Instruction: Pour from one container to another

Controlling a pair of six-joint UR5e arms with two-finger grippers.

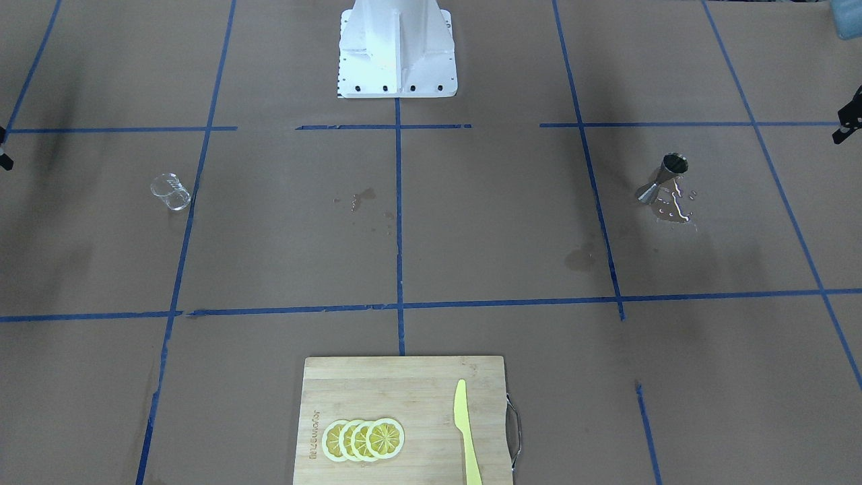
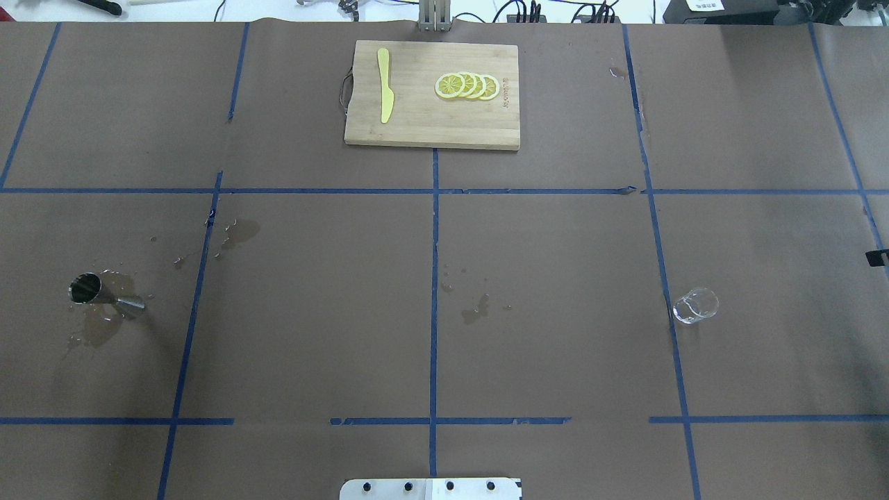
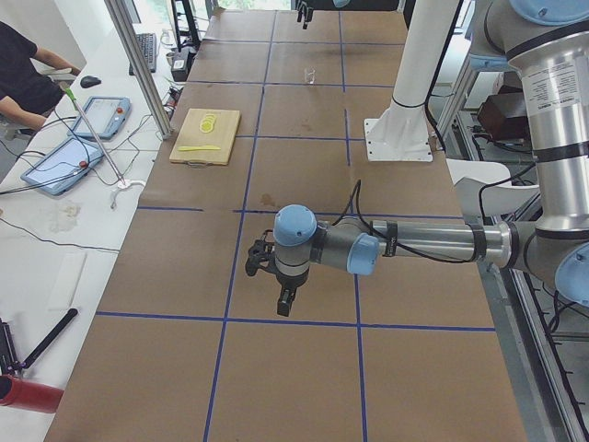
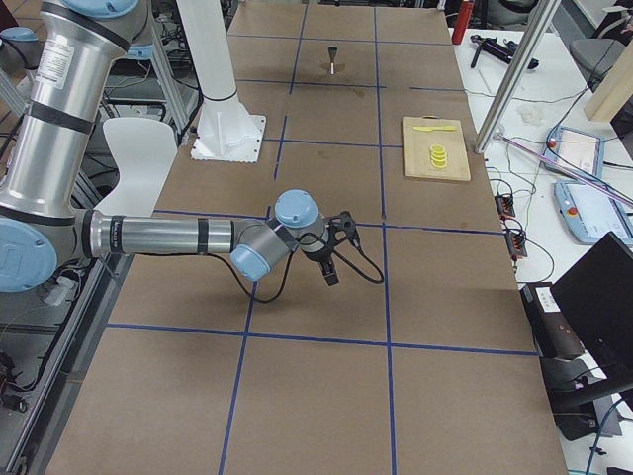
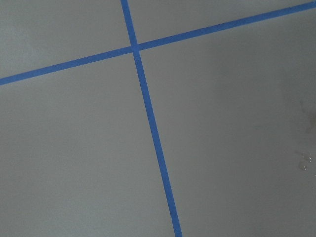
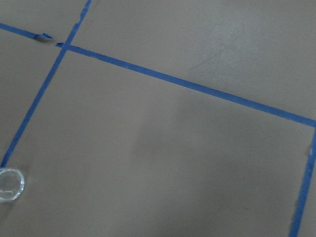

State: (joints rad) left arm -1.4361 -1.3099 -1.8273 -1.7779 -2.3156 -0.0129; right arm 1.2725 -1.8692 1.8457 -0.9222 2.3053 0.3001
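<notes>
The clear glass beaker stands alone on the brown table on my right side. It shows small in the exterior left view and at the lower left corner of the right wrist view. The steel hourglass jigger stands upright on my left side, with a wet puddle beside it. My left gripper hovers over the table's left end, far from the jigger. My right gripper hovers over the right end, away from the beaker. Both are open.
A wooden cutting board with lemon slices and a yellow knife lies at the far middle edge. Wet stains mark the centre. The white robot base stands mid-table. A person sits beside tablets.
</notes>
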